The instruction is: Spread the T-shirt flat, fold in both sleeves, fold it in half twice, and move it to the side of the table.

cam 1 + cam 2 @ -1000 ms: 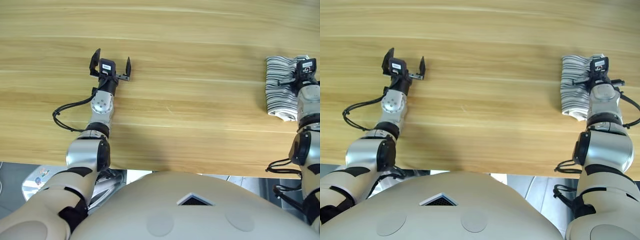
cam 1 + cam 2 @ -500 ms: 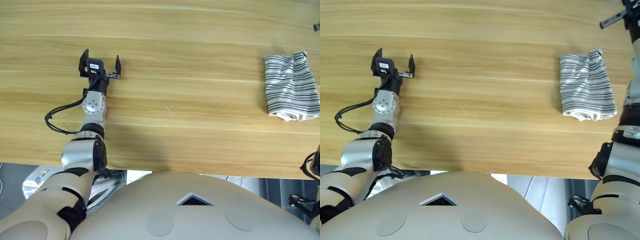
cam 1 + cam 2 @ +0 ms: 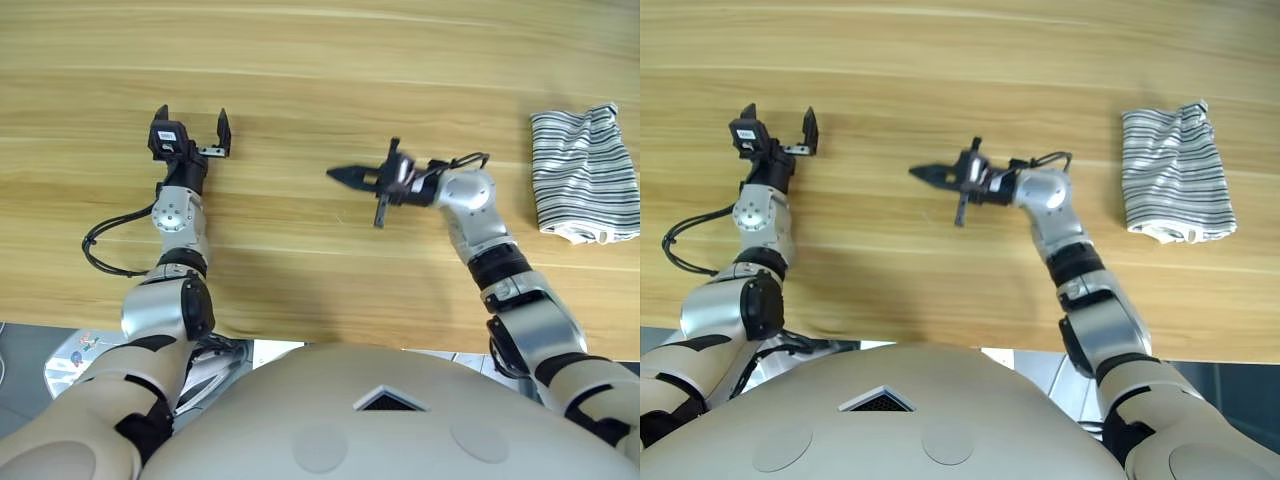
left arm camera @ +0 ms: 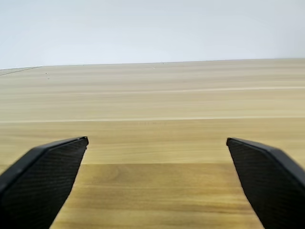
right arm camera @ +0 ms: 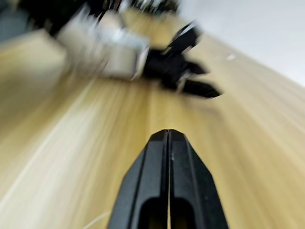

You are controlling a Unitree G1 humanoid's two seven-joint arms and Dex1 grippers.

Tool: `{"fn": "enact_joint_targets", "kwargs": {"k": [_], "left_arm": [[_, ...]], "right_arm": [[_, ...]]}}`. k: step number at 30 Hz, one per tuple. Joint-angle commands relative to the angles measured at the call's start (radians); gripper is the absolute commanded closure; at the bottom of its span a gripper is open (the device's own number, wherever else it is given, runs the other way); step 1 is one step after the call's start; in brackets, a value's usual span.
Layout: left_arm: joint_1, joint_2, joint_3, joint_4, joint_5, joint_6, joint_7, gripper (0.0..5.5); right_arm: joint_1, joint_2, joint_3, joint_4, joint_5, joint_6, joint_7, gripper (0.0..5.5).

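Note:
The striped T-shirt [image 3: 582, 172] lies folded in a small bundle at the right side of the wooden table [image 3: 320, 60], with nothing touching it. My right gripper [image 3: 335, 173] hovers over the table's middle, well to the left of the shirt, pointing left. Its fingers [image 5: 167, 143] are pressed together with nothing between them. My left gripper [image 3: 192, 115] rests at the left of the table, wide open and holding nothing, its fingertips [image 4: 71, 145] spread over bare wood. The left gripper [image 5: 183, 62] also appears, blurred, far off in the right wrist view.
The table's near edge [image 3: 330, 342] runs just in front of my body. A black cable [image 3: 105, 245] loops beside the left forearm. Bare wood stretches between the two grippers and behind them.
The right gripper lifted off the folded shirt and swung left to the table's middle. The left gripper drifted slightly left. The shirt stayed put.

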Motion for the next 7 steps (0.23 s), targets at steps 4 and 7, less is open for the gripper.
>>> {"fn": "enact_joint_targets", "kwargs": {"k": [4,7], "left_arm": [[-0.070,0.008,0.084,0.029,-0.084,0.109,0.023,0.10],[-0.088,0.035,0.061,0.042,-0.035,0.120,0.184,0.10]], "right_arm": [[-0.316,-0.002,-0.131,0.571,-0.299,-0.008,-1.255,5.46],[-0.302,0.024,0.306,0.551,-0.854,0.155,-1.850,5.46]]}}
